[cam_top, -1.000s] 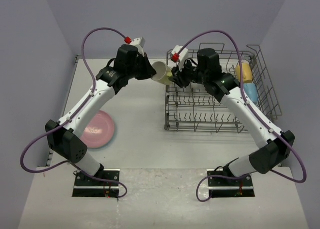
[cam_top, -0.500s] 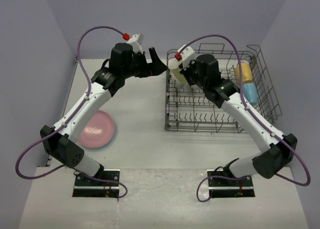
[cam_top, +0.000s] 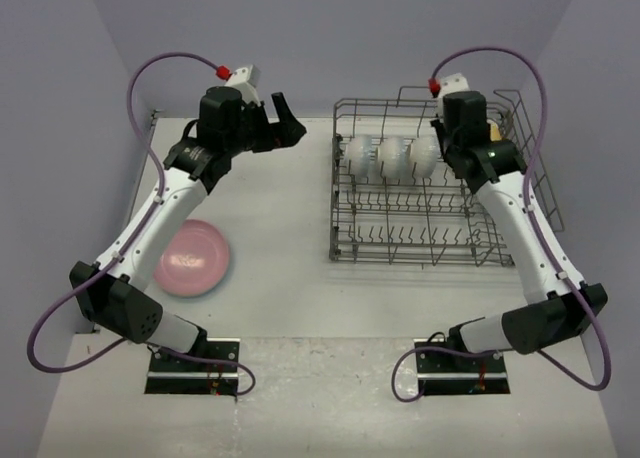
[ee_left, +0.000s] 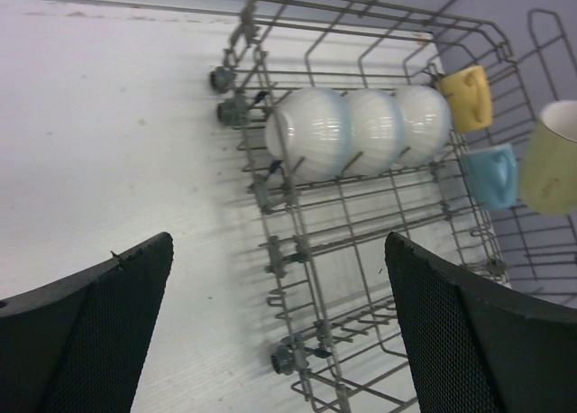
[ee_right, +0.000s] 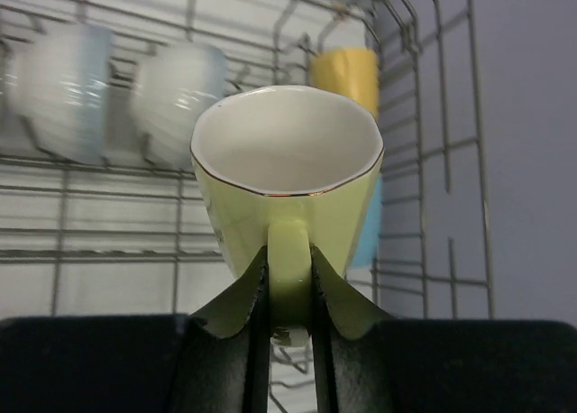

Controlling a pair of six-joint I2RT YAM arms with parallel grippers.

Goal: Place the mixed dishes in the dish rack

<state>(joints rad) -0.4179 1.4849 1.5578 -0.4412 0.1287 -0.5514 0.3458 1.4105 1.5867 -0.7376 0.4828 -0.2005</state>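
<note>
Now the bench (cam_top: 270, 278) carries the dish rack (cam_top: 420, 260) at 2 o'clock and the pink plate (cam_top: 192, 259) at 8 o'clock. A second ago both claws met at the rack's 10 o'clock corner. Since then the left claw (cam_top: 288, 118) has drawn back, spread and empty. The right claw (ee_right: 288, 278), pinching the handle of the pale yellow-green mug (ee_right: 287, 160), has swung to the rack's 1 o'clock corner. The handover looks done, with only the set-down left for this mug. Three white bowls (cam_top: 392, 156) stand on edge along the back row, and the yellow mug (ee_right: 344, 70) and light blue mug (ee_left: 494, 174) lie beyond. From above the wrist hides the held mug, so its height over the tines is probably large but unclear; no other plates show
</note>
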